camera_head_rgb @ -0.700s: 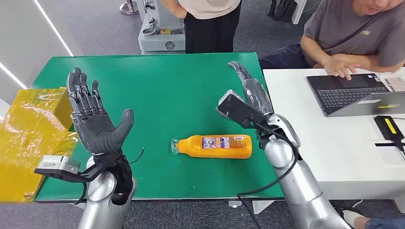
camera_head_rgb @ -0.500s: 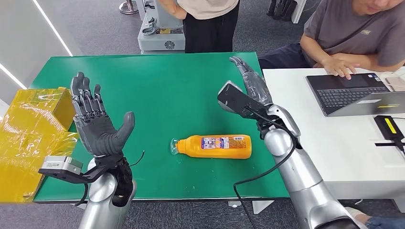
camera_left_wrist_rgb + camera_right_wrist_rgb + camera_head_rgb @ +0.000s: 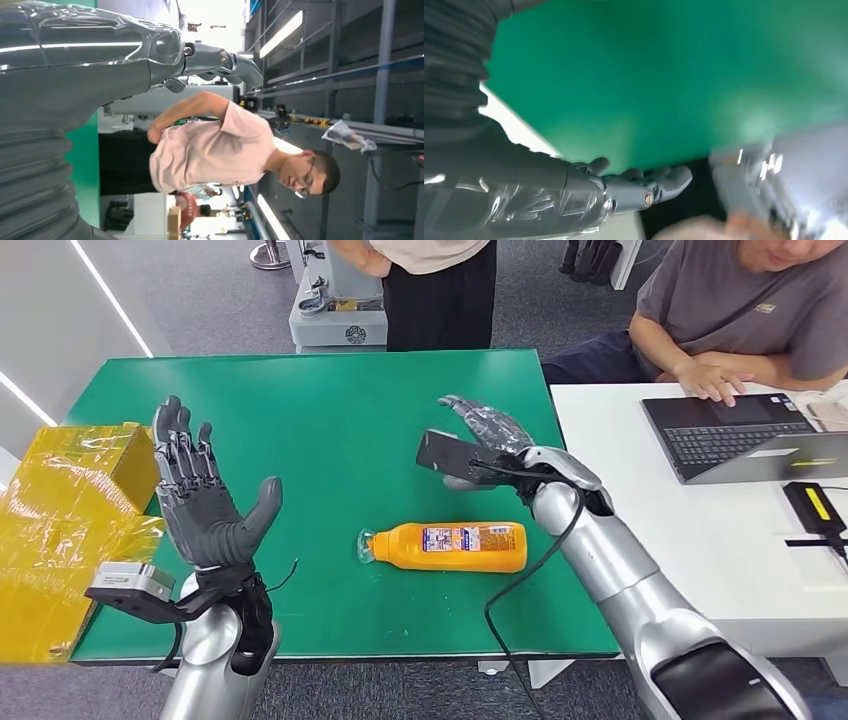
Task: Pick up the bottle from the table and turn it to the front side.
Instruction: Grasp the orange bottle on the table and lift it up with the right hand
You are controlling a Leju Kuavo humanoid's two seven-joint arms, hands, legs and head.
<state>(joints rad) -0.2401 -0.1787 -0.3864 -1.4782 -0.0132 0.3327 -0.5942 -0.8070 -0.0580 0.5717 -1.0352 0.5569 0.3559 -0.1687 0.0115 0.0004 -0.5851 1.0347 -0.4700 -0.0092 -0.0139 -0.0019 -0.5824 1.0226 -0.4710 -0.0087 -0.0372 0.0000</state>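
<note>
An orange bottle (image 3: 457, 546) with a clear cap and a small printed label lies on its side on the green table (image 3: 330, 410), cap pointing left. My right hand (image 3: 487, 433) hovers open just beyond the bottle, palm turned down, holding nothing; the right wrist view shows its fingers (image 3: 644, 187) stretched out over the green surface. My left hand (image 3: 200, 495) is raised at the table's front left, palm up and fingers spread, well apart from the bottle; its fingers (image 3: 220, 62) appear in the left wrist view too.
A yellow wrapped box (image 3: 65, 510) sits at the table's left edge. A white desk (image 3: 720, 540) with a laptop (image 3: 745, 435) adjoins the right side, where a seated person (image 3: 750, 310) types. Another person (image 3: 430, 290) stands behind the table's far edge.
My right hand has swung left and tipped down from pointing upward to lying flat above the table behind the bottle. The left hand has barely moved; the bottle has stayed still.
</note>
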